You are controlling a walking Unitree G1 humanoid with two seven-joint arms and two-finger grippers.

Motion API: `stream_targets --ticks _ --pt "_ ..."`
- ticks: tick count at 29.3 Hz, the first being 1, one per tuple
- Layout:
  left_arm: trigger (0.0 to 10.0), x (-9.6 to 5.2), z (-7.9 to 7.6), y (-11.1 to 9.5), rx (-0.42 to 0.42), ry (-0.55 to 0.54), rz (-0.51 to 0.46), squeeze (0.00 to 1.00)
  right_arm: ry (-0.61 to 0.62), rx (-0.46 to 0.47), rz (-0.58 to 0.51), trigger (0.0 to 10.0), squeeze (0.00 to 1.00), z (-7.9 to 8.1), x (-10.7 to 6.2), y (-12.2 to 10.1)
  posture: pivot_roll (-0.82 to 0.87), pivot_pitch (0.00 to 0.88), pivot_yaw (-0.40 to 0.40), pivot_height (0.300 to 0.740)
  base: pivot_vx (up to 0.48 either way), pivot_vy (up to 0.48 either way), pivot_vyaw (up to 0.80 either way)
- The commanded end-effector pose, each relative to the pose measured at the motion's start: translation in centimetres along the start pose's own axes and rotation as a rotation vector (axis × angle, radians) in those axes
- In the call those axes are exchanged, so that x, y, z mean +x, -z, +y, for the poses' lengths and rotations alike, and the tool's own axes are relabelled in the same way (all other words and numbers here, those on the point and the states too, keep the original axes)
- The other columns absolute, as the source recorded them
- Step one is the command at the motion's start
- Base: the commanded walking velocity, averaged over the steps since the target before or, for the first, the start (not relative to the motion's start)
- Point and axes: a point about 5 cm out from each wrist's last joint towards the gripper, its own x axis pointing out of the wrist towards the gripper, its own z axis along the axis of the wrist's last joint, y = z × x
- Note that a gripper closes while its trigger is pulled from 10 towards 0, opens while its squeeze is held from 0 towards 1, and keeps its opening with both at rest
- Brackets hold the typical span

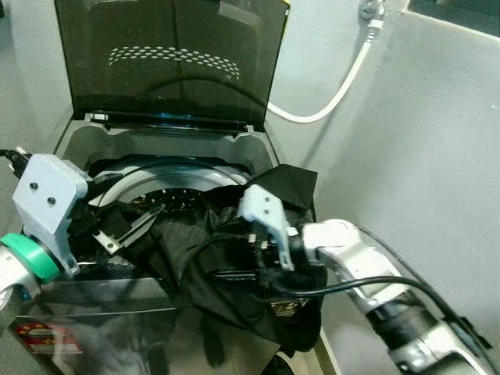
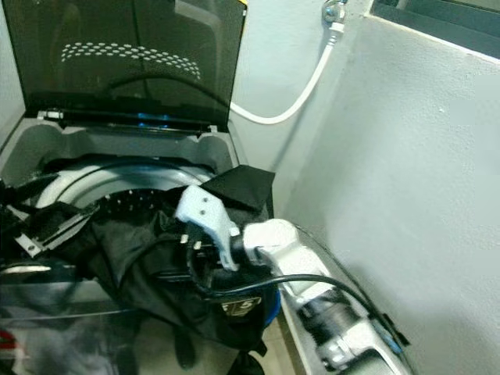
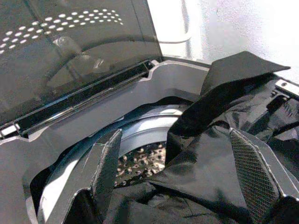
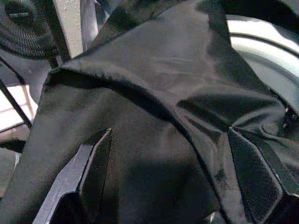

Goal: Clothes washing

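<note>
Head views, washing machine (image 1: 86, 144): top-loader, dark lid (image 1: 168, 55) raised upright at its back edge; white hose (image 1: 332, 98) on the wall behind.
Head views, black garment (image 1: 203, 266): draped over the front right rim of the machine, part inside the drum (image 1: 168, 187), part hanging down the front.
Head views, left gripper (image 1: 117, 230): at the left rim, arm bent inward.
Head views, right gripper (image 2: 199, 269): reaches from the right, wrist down into the cloth.
Left wrist view: fingers (image 3: 108, 161) spread wide above garment and drum, holding nothing.
Right wrist view: fingers (image 4: 96, 170) wide apart, against the black cloth; no grip visible.
</note>
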Motion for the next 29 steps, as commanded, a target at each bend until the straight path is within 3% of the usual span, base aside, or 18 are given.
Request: stream_targets --ticks 1,2,5,6,7,23,29 --pt "10.0 -0.1 -0.3 0.1 0.007 0.014 0.008 0.00 -0.006 -0.019 0.044 6.6 0.00 0.0 0.2 0.6 0.08 0.054 -0.119 0.740 0.000 0.000 0.00" --pt "10.0 -0.1 -0.3 0.1 0.007 0.012 0.009 0.00 -0.007 -0.026 0.049 4.4 0.00 0.0 0.3 0.6 0.08 0.054 -0.119 0.740 0.000 0.000 0.00" --pt "10.0 -0.1 -0.3 0.1 0.008 0.011 0.011 0.00 -0.004 -0.031 0.047 3.6 0.00 -0.1 0.4 0.5 0.08 0.055 -0.121 0.740 0.000 0.000 0.00" --pt "10.0 -0.2 -0.4 0.1 0.009 0.010 0.013 0.00 0.000 -0.036 0.044 0.6 0.00 -0.3 0.5 0.4 0.08 0.056 -0.123 0.740 0.000 0.000 0.00" --pt "10.0 -0.2 -0.4 0.2 0.011 0.010 0.016 0.00 0.009 -0.044 0.041 0.0 0.00 -0.4 0.6 0.2 0.08 0.056 -0.124 0.740 0.000 0.000 0.00" --pt "10.0 -0.2 -0.5 0.4 0.006 0.009 0.029 0.00 0.072 -0.051 -0.031 0.0 0.00 -2.0 1.4 -1.2 0.08 0.062 -0.126 0.740 0.000 0.000 0.00" --pt "10.0 -0.4 -0.3 0.5 0.004 -0.010 0.031 0.00 0.154 -0.035 -0.106 0.0 0.00 -4.0 2.8 -3.6 0.08 0.070 -0.136 0.740 0.000 0.000 0.00"
